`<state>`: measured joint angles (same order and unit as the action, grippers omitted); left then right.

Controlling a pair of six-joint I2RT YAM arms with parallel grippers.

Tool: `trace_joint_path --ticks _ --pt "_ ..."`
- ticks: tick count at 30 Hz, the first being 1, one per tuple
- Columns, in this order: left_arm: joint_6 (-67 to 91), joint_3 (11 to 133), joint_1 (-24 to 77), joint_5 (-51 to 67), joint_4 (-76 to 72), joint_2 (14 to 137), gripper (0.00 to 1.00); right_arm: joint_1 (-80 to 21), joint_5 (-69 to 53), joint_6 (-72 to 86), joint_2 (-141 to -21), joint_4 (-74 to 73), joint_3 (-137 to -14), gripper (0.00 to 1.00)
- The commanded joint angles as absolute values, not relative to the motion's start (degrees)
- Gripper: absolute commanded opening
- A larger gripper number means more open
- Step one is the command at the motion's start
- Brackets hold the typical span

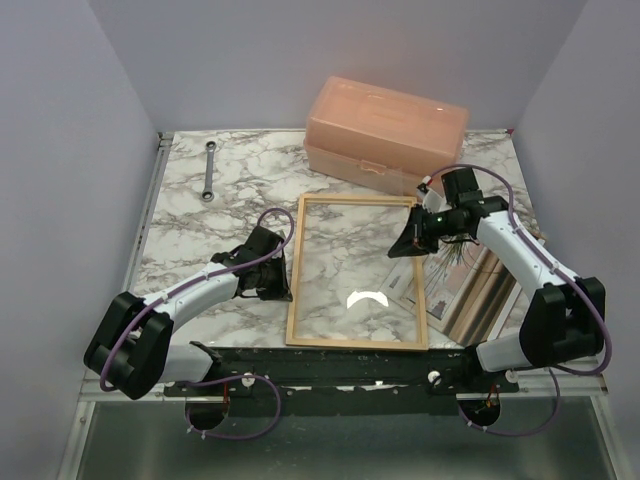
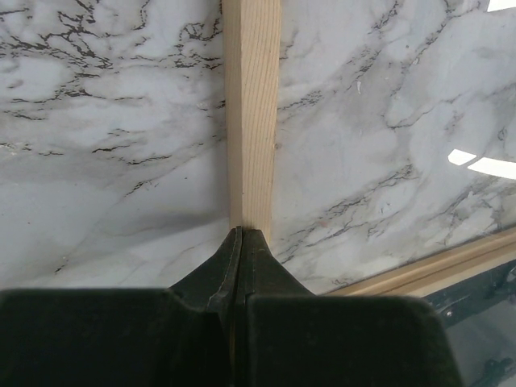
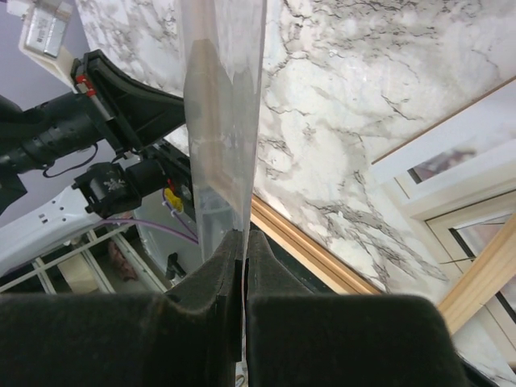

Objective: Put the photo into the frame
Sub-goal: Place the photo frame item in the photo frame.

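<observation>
— At the table's centre, what is going on with the frame [image 1: 355, 200]?

— It lies flat on the marble table [image 1: 190, 230]. I judge the step to be the opening-up: the glazing has to come off before the print can go in. The left gripper [image 2: 242, 235] has its fingers pressed together, tips down on the frame's 9 o'clock rail, pinning it rather than grasping it. The right gripper [image 3: 243, 242], at the frame's 2 o'clock corner, is clamped on the edge of a clear sheet [image 3: 222, 121], which stands edge-on in its wrist view.

— And the photo [image 1: 452, 282]?

— Not in yet. It lies face up at 3 to 4 o'clock of the frame, just beside the right rail. Part of it seems to show through the sheet inside that rail, though I cannot tell whether it is tucked under the wood.

— How does it look?

— Pale: thin, spindly stems against a window, with a white border. It lies flat on the marble, so I expect it to be awkward to pinch.

— What does the next move ask for?

— By my reading, the sheet must be carried clear without flexing it or dragging the frame. Then one claw has to let go and fetch the print. The peach box [image 1: 385, 125] at 12 o'clock is right by the frame's far rail; the wrench [image 1: 209, 172] at 10 o'clock is well apart from all this.
</observation>
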<state>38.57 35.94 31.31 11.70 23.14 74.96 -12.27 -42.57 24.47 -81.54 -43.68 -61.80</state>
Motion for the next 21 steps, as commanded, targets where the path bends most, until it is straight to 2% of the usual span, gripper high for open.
trace_joint_path --ticks 1,9,21 --pt "36.7 33.4 32.9 7.1 27.3 79.1 0.0 -13.3 -39.7 21.6 -84.3 -46.6 -62.0 0.0" --pt "36.6 33.5 33.2 7.1 27.5 79.3 0.0 -13.2 -40.2 22.1 -85.2 -42.6 -58.2 0.0" --pt "36.7 33.9 33.6 6.6 27.7 79.8 0.0 -13.2 -36.6 20.8 -84.5 -45.7 -60.8 0.0"
